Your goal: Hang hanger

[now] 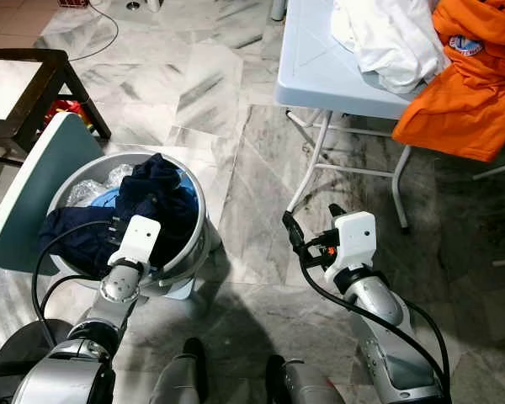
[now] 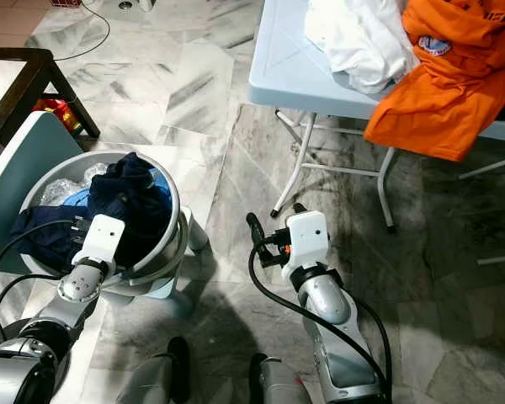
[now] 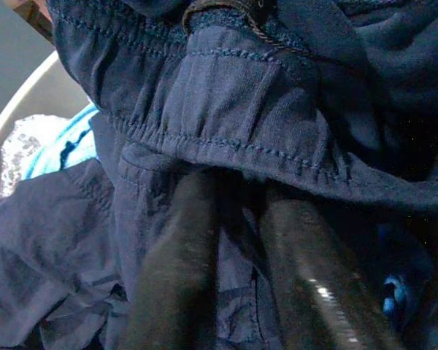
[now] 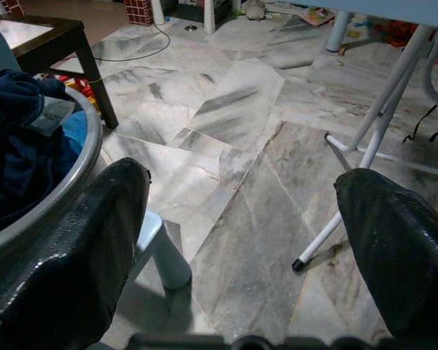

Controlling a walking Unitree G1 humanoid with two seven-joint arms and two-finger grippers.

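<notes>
A round grey laundry basket [image 1: 199,204] holds a heap of navy clothes [image 1: 156,189] with some light blue fabric beneath. My left gripper [image 1: 116,229] reaches down into that heap. In the left wrist view its fingers [image 3: 177,255] lie close together, pinching navy cloth under a stitched hem [image 3: 226,138]. My right gripper [image 1: 313,220] hovers over the marble floor between the basket and the folding table, open, with nothing between its fingers [image 4: 95,240]. An orange garment [image 1: 467,93] and a white garment [image 1: 387,38] lie on the table.
The light blue folding table [image 1: 311,67] stands at the right on white legs [image 1: 320,151]. A dark wooden table [image 1: 34,84] is at the far left. A teal panel [image 1: 29,198] beside the basket is the backrest of the light blue chair on which the basket rests.
</notes>
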